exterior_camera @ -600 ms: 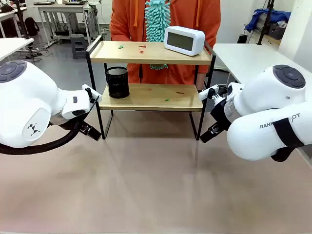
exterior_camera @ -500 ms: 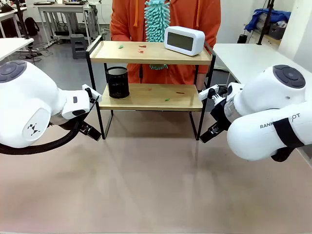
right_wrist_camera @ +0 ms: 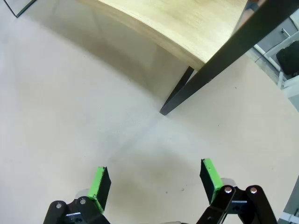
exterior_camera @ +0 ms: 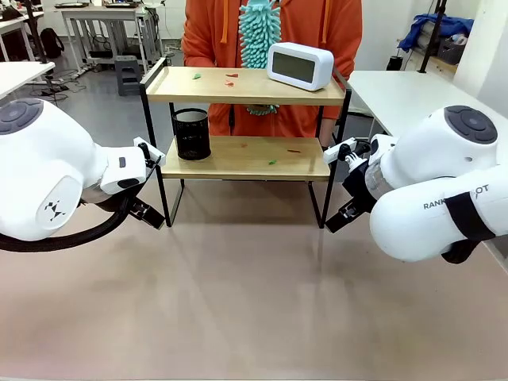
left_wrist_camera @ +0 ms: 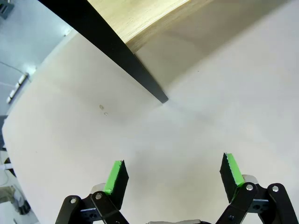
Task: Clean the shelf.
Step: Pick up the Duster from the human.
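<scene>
The shelf (exterior_camera: 238,89) stands at the table's far side, two light wooden boards in a black frame. Small red and green scraps (exterior_camera: 231,78) lie on its top board, and more scraps (exterior_camera: 272,162) on the lower board. Behind it a person in an orange top holds a teal fluffy duster (exterior_camera: 260,32) above the top board. My left gripper (left_wrist_camera: 174,175) is open and empty over the table, near the shelf's front left leg (left_wrist_camera: 140,70). My right gripper (right_wrist_camera: 155,179) is open and empty near the front right leg (right_wrist_camera: 205,74).
A white digital clock (exterior_camera: 300,65) sits on the top board's right end. A black mesh cup (exterior_camera: 192,133) stands on the lower board at the left. The beige table (exterior_camera: 254,302) lies bare in front of the shelf. White tables flank the scene.
The person and the duster have shifted slightly to the right. Both arms have stayed still.
</scene>
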Controlling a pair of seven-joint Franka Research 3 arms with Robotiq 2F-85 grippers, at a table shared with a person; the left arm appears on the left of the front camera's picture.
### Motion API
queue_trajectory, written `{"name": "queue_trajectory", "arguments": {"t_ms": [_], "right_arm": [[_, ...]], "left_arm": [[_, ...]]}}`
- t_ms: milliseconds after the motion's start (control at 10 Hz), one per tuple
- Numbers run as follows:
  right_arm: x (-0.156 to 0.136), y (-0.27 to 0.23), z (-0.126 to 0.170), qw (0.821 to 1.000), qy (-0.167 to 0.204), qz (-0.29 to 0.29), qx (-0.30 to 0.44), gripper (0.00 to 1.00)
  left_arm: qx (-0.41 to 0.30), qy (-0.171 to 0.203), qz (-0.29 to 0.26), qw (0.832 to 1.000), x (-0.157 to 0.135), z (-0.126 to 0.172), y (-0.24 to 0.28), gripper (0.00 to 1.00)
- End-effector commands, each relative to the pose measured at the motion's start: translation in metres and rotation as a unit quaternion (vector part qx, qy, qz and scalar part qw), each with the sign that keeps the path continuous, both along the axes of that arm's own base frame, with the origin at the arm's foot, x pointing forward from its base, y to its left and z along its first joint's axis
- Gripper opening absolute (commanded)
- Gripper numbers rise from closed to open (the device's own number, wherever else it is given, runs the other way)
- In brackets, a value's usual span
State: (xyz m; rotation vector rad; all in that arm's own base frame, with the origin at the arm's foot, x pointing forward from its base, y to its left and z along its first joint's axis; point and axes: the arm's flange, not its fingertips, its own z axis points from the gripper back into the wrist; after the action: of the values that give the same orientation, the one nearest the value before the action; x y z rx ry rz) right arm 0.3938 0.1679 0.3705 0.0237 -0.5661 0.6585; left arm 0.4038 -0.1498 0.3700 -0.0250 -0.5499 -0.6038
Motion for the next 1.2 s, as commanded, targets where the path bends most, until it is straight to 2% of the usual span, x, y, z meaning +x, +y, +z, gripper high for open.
{"name": "queue_trajectory", "arguments": {"t_ms": [0, 300, 400, 500, 600, 700, 800, 900, 1000, 1100], "right_arm": [[0.0, 0.0, 0.0, 1.0, 0.0, 0.0, 0.0, 1.0], [0.0, 0.0, 0.0, 1.0, 0.0, 0.0, 0.0, 1.0], [-0.012, -0.007, 0.025, 0.998, 0.045, 0.026, -0.041, 1.0], [-0.027, -0.03, 0.061, 0.993, 0.104, 0.04, -0.042, 1.0], [-0.048, -0.056, 0.096, 0.989, 0.143, 0.013, -0.046, 1.0], [-0.069, -0.084, 0.13, 0.983, 0.18, -0.012, 0.022, 1.0], [-0.089, -0.129, 0.165, 0.975, 0.168, -0.062, 0.135, 1.0], [-0.106, -0.183, 0.186, 0.951, 0.156, -0.077, 0.256, 1.0], [-0.117, -0.244, 0.191, 0.904, 0.144, -0.097, 0.391, 1.0], [-0.121, -0.305, 0.18, 0.828, 0.141, -0.157, 0.519, 1.0]], "left_arm": [[0.0, 0.0, -0.001, 1.0, 0.0, 0.0, 0.0, 1.0], [0.0, 0.0, -0.001, 1.0, 0.0, 0.0, 0.0, 1.0], [0.0, 0.0, 0.0, 1.0, 0.0, 0.0, 0.0, 1.0], [-0.018, 0.036, -0.05, 0.998, -0.025, 0.036, 0.01, 1.0], [-0.036, 0.101, -0.12, 0.987, -0.052, 0.067, 0.033, 1.0], [-0.06, 0.102, -0.112, 0.987, -0.073, 0.094, 0.061, 1.0], [-0.173, 0.074, -0.122, 0.975, -0.099, 0.124, 0.101, 1.0], [-0.251, 0.02, -0.083, 0.964, -0.121, 0.147, 0.145, 1.0], [-0.339, -0.033, -0.027, 0.94, -0.138, 0.156, 0.2, 1.0], [-0.419, -0.056, 0.016, 0.906, -0.149, 0.147, 0.25, 1.0]]}}
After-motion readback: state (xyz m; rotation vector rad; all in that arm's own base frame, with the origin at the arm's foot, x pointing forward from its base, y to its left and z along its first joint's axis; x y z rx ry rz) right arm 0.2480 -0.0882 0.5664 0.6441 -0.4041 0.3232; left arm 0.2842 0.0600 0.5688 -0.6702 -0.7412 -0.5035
